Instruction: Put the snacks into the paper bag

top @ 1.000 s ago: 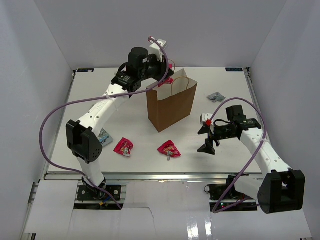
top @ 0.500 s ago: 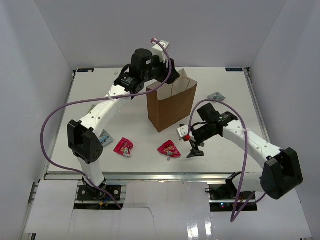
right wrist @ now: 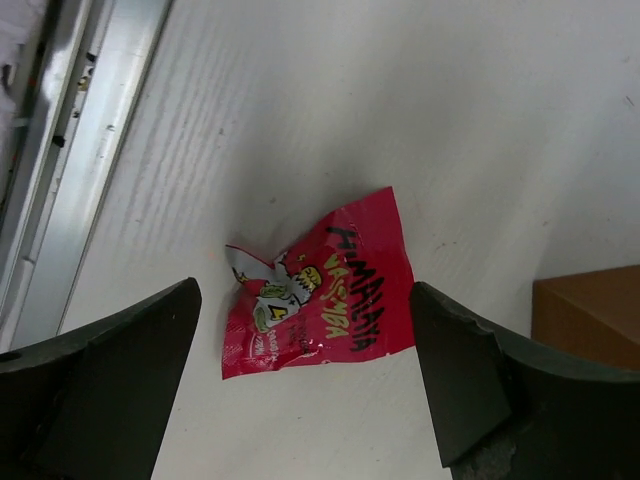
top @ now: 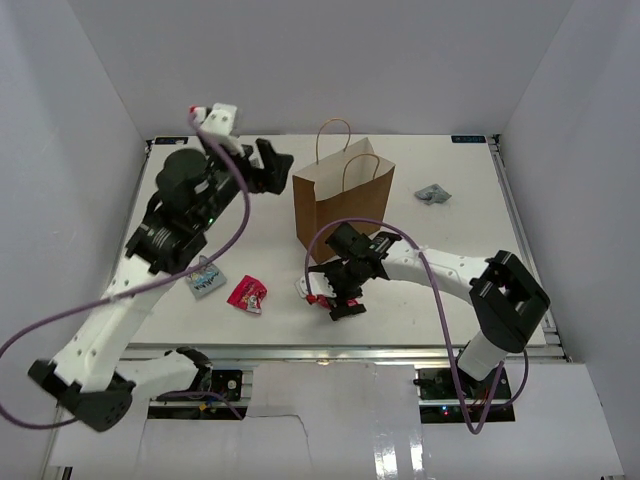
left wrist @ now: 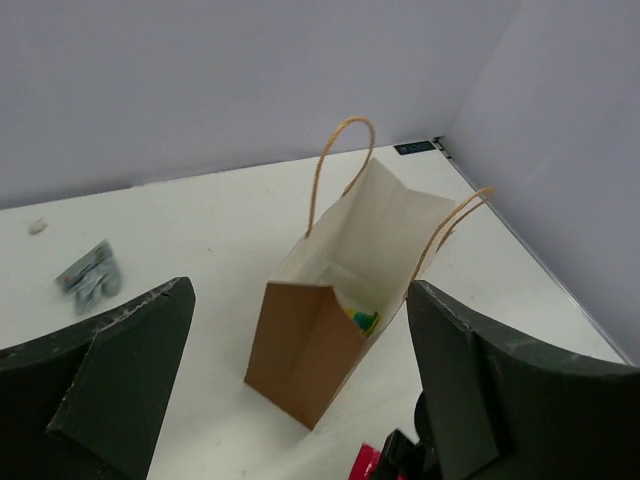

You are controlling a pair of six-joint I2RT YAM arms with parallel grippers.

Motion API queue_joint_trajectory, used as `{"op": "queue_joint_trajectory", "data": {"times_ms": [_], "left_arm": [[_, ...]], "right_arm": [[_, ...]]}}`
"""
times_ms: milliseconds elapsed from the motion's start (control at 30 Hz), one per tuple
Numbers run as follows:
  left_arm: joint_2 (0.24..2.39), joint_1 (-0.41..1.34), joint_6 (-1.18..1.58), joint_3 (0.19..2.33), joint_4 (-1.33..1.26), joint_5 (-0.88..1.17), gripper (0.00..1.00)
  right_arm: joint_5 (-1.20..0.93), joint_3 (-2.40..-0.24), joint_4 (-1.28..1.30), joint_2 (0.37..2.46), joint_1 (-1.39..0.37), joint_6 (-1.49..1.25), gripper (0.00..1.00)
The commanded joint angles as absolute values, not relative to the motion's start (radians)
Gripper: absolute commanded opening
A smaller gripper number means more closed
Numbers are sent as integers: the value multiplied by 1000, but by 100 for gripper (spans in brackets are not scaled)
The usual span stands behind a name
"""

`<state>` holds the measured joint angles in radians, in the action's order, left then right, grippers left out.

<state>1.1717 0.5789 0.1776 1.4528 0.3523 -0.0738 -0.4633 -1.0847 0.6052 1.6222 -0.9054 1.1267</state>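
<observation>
Around the paper bag point(top: 342, 215), which stands upright and open near the middle of the surface point(top: 470, 220), we see snacks still lying loose. A red packet point(right wrist: 320, 305) lies just off the bag's near corner. A second red packet point(top: 247, 294) lies further left. A light blue packet point(top: 205, 280) sits beside that one, close against the left arm. A grey packet point(top: 433, 193) lies alone to the bag's right, well apart from both arms. Nothing stands between the first red packet and the bag.

The right arm reaches low from its base across to the left, its forearm passing in front of the bag. The right pincer point(top: 338, 290) hangs over the first red packet, fingers spread wide to either side of it and, from the wrist view, not touching it. The left arm is raised and bent. The left pincer point(top: 268, 167) is held high beside the bag's left end, fingers spread wide with nothing between them.

From above, the right pincer covers most of the packet beneath it. Only the left wrist view looks into the bag, where a green-yellow packet point(left wrist: 363, 320) shows low inside and the walls hide the rest. That view also shows a grey packet left of the bag. We cannot tell whether it is the one seen from above.
</observation>
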Motion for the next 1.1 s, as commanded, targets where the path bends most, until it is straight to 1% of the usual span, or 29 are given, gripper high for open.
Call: {"op": "queue_joint_trajectory", "data": {"times_ms": [0, 133, 200, 233, 300, 333, 400, 433, 533, 600, 700, 733, 800, 833, 900, 1000, 1067], "left_arm": [[1020, 577, 218, 1291, 434, -248, 98], [841, 575, 320, 1085, 503, -325, 98], [741, 575, 408, 975, 525, -370, 98], [712, 575, 435, 944, 540, -380, 98], [626, 575, 513, 866, 552, -414, 98], [605, 575, 532, 844, 554, -420, 98], [557, 575, 578, 812, 557, -436, 98], [548, 575, 587, 792, 561, -436, 98], [546, 575, 615, 769, 569, -433, 98], [557, 575, 624, 761, 571, -422, 98], [586, 575, 641, 755, 569, -402, 98], [598, 575, 646, 755, 571, -390, 98], [606, 575, 649, 752, 571, -380, 98], [606, 575, 652, 749, 572, -371, 98], [601, 575, 656, 735, 580, -364, 98], [575, 575, 673, 701, 591, -344, 98], [551, 575, 692, 678, 595, -319, 98]], "right_arm": [[-347, -1098, 502, 1618, -926, 964, 90], [-288, -1055, 439, 1620, -934, 829, 81], [-269, -1036, 420, 1614, -934, 784, 79], [-259, -1029, 402, 1612, -936, 738, 76], [-239, -1011, 387, 1608, -937, 697, 74], [-235, -1005, 384, 1609, -939, 678, 73], [-215, -997, 385, 1617, -939, 617, 69], [-210, -986, 382, 1618, -940, 592, 65], [-178, -957, 356, 1611, -948, 519, 59], [-169, -927, 330, 1606, -950, 486, 57], [-189, -897, 304, 1603, -951, 459, 51], [-195, -893, 302, 1608, -950, 456, 45], [-207, -890, 299, 1608, -950, 454, 38], [-210, -890, 299, 1606, -950, 457, 31], [-230, -893, 304, 1591, -950, 471, 22], [-277, -894, 321, 1542, -951, 527, 15], [-351, -896, 345, 1505, -950, 589, 12]]}}
